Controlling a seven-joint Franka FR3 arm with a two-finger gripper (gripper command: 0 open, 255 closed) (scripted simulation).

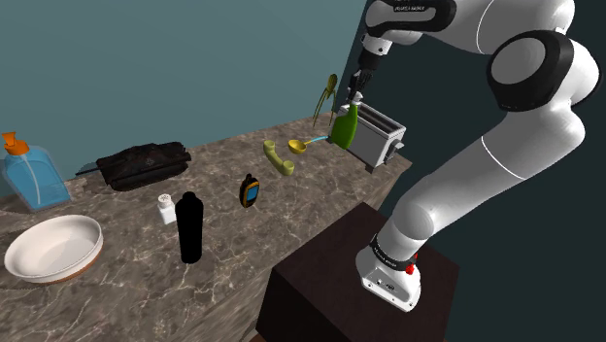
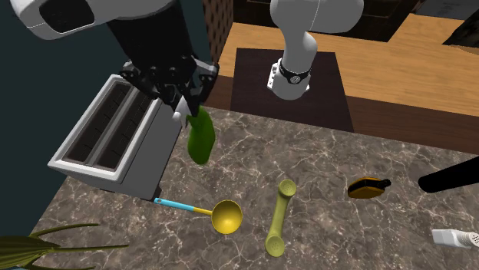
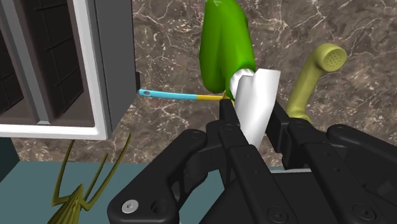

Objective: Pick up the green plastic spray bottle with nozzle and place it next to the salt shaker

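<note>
"When you looked along the hand (image 3: 253, 119), what had it got?"

"Its two fingers were clamped on the white nozzle (image 3: 256, 95) of the green spray bottle (image 3: 224, 54), so the body hung below the grip, tilted rather than upright."

"Why the top end?"

"I'd judge it was the narrow part the fingers could close round; the green body looked too broad."

"And where was the bottle?"

"Just beside the toaster (image 2: 107, 134), at the end of the counter (image 2: 330, 165) toward the shoulder view's right. It seemed lifted clear of the counter, though from those angles I couldn't be sure its base wasn't touching."

"The salt shaker (image 1: 166, 207)?"

"Well apart from it, toward the shoulder view's left, with a tall black bottle (image 1: 189, 228) just beside it. A green handset (image 2: 279, 218) and a yellow ladle (image 2: 225, 216) lay between."

"So what did the carry call for?"

"Height enough to pass over those two, I'd say, and a set-down on the shaker's open side, since the black bottle crowded the other and could be knocked over."
</note>
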